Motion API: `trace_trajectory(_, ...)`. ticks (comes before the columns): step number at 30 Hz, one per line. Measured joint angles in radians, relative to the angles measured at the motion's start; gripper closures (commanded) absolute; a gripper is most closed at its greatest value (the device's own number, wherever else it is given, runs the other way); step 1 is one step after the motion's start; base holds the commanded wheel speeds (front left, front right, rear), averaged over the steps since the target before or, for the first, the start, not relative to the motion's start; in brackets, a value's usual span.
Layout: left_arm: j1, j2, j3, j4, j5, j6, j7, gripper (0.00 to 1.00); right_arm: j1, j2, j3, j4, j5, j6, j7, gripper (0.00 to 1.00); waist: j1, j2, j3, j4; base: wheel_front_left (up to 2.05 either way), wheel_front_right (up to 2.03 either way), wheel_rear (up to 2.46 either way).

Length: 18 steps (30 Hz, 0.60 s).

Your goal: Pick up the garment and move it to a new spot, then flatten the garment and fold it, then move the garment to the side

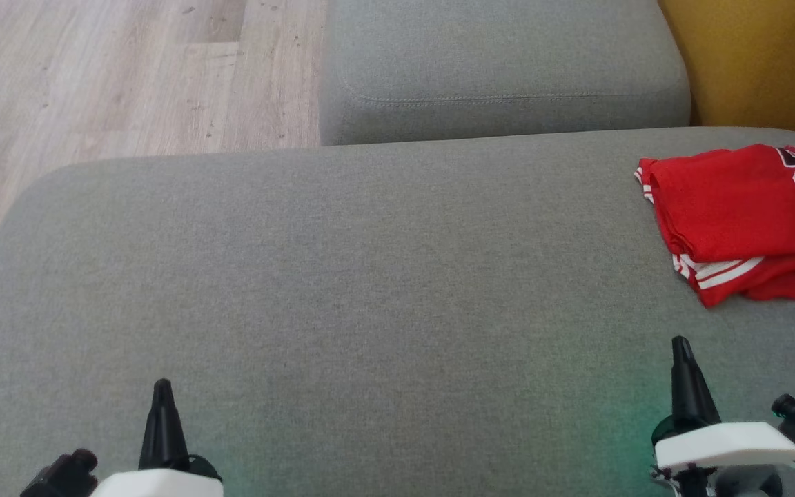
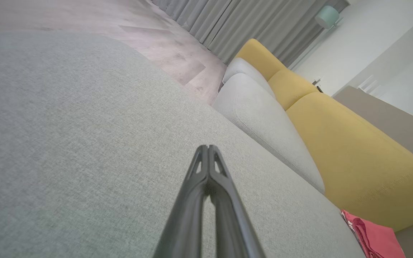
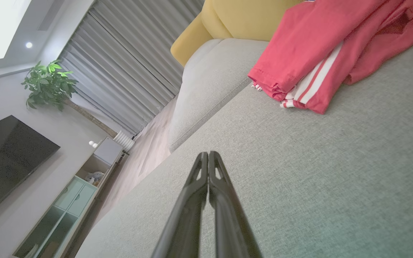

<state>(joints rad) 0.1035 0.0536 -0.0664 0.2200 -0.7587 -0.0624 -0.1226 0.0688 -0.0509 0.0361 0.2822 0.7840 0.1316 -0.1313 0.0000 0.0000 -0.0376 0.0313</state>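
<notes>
red jersey (image 1: 735, 207): folded, soft, light, probably limp and slippery
grip: pinch all layers at near edge
left gripper (image 1: 162, 386): jaws pressed together, empty
right gripper (image 1: 680, 344): jaws pressed together, empty

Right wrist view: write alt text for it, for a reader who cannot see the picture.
A folded red garment with white stripes lies on a grey sofa seat, apart from the right gripper, which is shut and empty. Behind are a yellow cushion, grey curtains, a potted plant and a television.
</notes>
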Motion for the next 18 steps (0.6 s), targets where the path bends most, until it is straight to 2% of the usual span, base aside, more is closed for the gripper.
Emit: trace_trajectory(18, -0.036, 0.000, 0.030, 0.011, -0.204, -0.010, 0.053, 1.00, -0.023, -0.002, -0.029, 0.000, 0.203, 0.000, 0.053, 1.00, 0.0000, 0.0000, 0.010, -0.008, 0.00, 0.00, 0.00)
